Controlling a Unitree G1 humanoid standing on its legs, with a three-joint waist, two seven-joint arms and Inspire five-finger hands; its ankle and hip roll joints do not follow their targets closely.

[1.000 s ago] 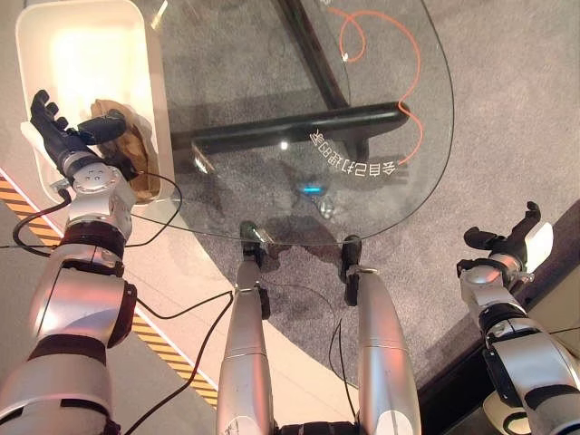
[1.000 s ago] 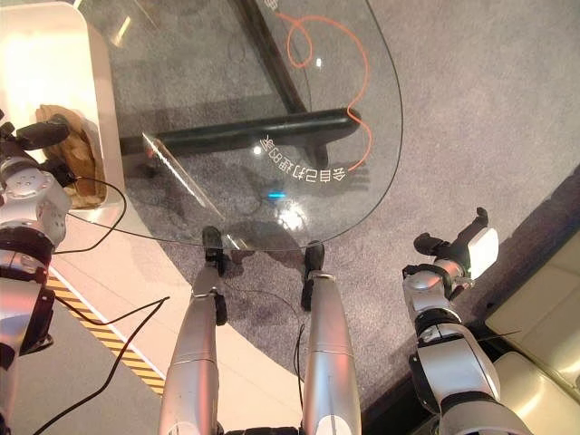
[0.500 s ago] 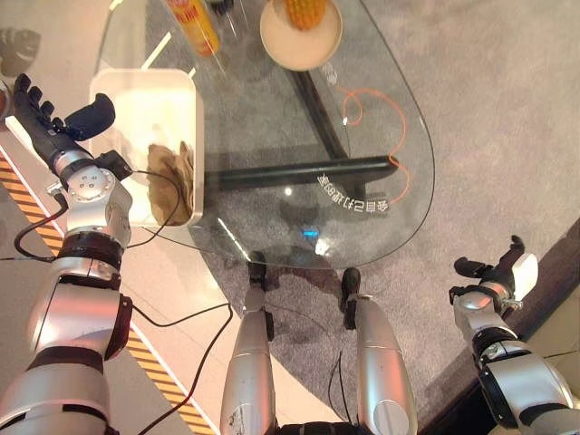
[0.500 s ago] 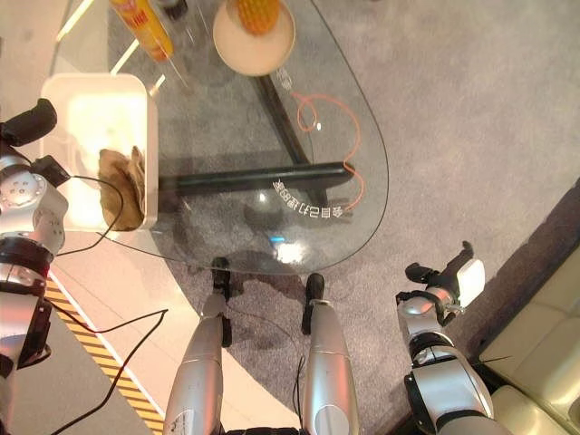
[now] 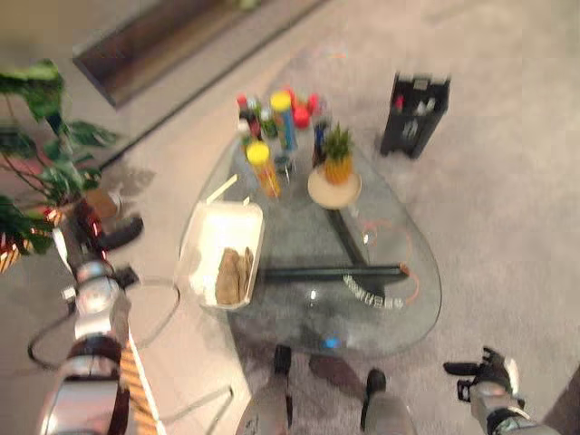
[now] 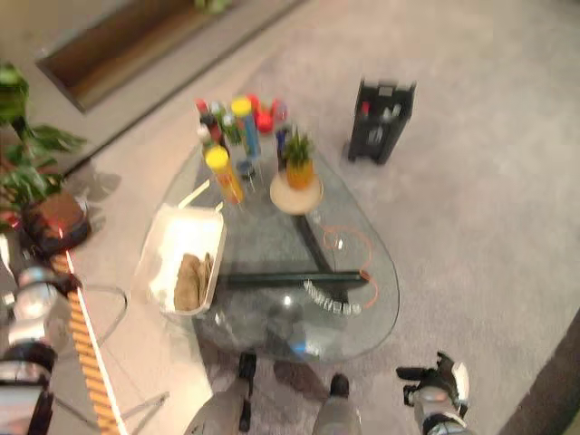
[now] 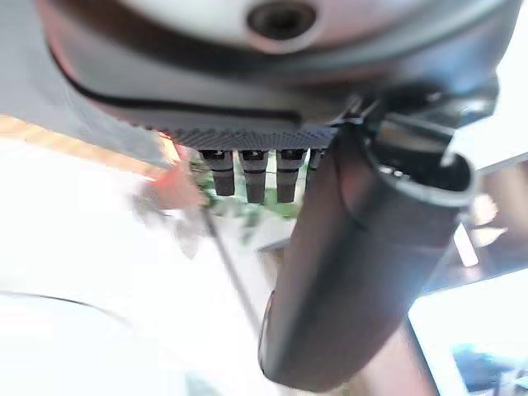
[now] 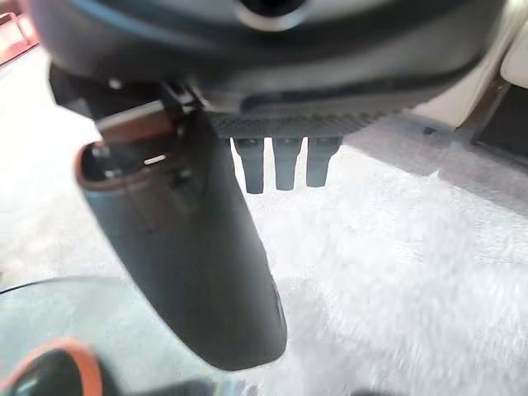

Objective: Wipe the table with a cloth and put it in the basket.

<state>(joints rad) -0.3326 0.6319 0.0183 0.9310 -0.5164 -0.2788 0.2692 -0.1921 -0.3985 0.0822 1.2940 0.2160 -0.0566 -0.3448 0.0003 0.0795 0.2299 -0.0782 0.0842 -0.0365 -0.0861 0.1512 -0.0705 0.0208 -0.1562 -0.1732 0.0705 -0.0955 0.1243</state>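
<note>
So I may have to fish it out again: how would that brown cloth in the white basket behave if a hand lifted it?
The cloth lies crumpled in folds inside the basket, so it is probably floppy and would drape and hang rather than hold shape. It looks thin, so likely light. Being soft, it should pinch easily, though a loose fold might slip free.

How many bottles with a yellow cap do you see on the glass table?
2. One yellow-capped bottle stands near the white basket's far corner; the other stands farther back among the cluster of bottles. That cluster is blurred, so more could be hidden.
</note>
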